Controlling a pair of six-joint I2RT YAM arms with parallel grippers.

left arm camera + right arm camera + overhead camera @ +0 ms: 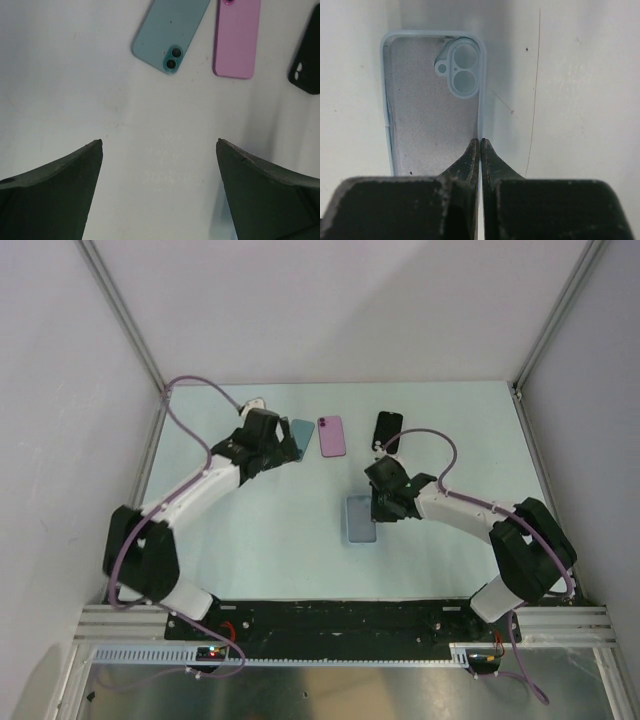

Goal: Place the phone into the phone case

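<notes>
A pale blue phone case [432, 110] lies hollow side up on the table, also seen mid-table from above [360, 520]. My right gripper [480, 141] is shut on the case's right side wall, whose thin rim sits between the fingertips. In the top view the right gripper [379, 506] stands at the case's right edge. A teal phone [170, 30] lies camera side up at the back of the table [302, 437]. My left gripper [159, 142] hangs open over bare table just short of that phone, holding nothing, its head [270, 445] beside the phone in the top view.
A pink phone or case [236, 37] lies right of the teal one [332, 436]. A black one [306, 62] lies further right [388, 430]. Grey walls close in the table's left, right and back.
</notes>
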